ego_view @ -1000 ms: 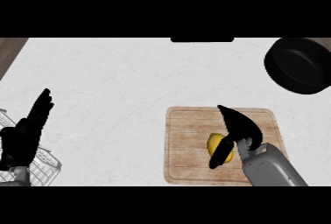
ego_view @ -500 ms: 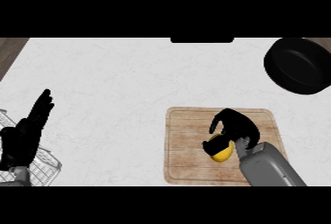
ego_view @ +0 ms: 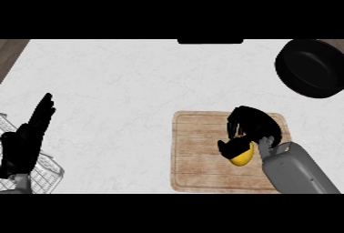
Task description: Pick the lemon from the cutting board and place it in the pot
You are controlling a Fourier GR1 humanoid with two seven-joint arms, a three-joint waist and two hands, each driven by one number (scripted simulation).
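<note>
A yellow lemon (ego_view: 242, 155) is held in my right hand over the wooden cutting board (ego_view: 198, 157) at the lower right. My right hand (ego_view: 250, 128) is curled over it, fingers and thumb wrapped round its upper part, so only the lower half shows. The black pot (ego_view: 312, 68) stands at the far right, well beyond the board. My left hand (ego_view: 27, 139) rests open at the left edge, fingers straight and pointing up.
A wire basket (ego_view: 40, 175) sits at the lower left under my left hand. A dark object (ego_view: 209, 41) lies at the counter's far edge. A brown strip (ego_view: 10, 52) marks the counter's left end.
My right hand went from straight fingers over the lemon to curled round it. The lemon now sits a little lower in the hand. The left hand has not moved.
</note>
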